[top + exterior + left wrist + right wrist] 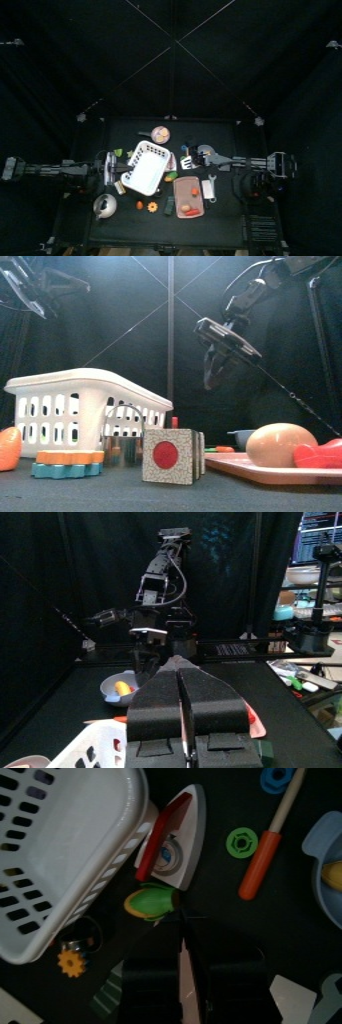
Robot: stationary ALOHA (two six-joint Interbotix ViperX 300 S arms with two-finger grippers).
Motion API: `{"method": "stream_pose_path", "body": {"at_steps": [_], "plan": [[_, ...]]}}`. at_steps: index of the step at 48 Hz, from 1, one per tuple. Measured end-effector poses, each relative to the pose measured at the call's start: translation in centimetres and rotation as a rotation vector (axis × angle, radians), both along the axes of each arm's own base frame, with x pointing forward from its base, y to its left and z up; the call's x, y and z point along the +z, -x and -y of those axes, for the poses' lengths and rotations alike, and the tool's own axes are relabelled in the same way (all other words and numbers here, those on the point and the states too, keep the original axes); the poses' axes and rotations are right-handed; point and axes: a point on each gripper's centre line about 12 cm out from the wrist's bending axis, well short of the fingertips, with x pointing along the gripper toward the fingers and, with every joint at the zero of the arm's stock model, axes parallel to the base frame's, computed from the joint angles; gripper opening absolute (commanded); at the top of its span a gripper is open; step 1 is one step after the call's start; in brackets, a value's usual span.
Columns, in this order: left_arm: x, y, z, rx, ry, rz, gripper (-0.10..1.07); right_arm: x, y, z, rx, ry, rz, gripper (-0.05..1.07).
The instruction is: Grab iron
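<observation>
The iron (171, 840) is white with red trim and lies on the table against the white basket's (60, 848) rim. From above, the iron (186, 160) shows as a small white shape just right of the basket (147, 166). My right gripper (183, 953) hovers above it, shut and empty, with a green toy (150, 901) between its tips and the iron. In the top view the right gripper (203, 157) sits just right of the iron. At the basket's left side, my left gripper (179, 670) is shut and holds nothing.
A pink tray (261, 468) with a peach ball (281, 443) stands front right. A box with a red circle (167, 456) and stacked rings (67, 462) stand in front. A green ring (242, 841), an orange-handled stick (265, 853) and a blue bowl (327, 843) lie near the iron.
</observation>
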Motion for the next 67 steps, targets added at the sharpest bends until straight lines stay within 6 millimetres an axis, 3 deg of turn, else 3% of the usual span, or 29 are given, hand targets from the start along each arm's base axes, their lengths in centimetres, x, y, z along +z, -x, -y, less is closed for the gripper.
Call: {"method": "stream_pose_path", "body": {"at_steps": [9, 25, 45, 67], "plan": [[0.0, 0.0, 0.0, 0.002, 0.0, 0.0, 0.0, -1.1, -1.4, 0.0, 0.029, 0.022, 0.029, 0.06], [-0.2, 0.1, -0.1, 0.005, 0.0, -0.005, 0.0, -2.3, -4.7, 0.5, 0.041, 0.023, 0.059, 0.32], [-0.4, 0.1, -0.1, 0.008, 0.001, -0.009, 0.0, -3.3, -7.2, 0.9, 0.046, 0.078, -0.138, 0.59], [-0.4, 0.1, -0.3, 0.016, 0.001, -0.012, 0.0, -4.5, -8.4, 1.0, 0.051, 0.086, -0.174, 0.63]]}}
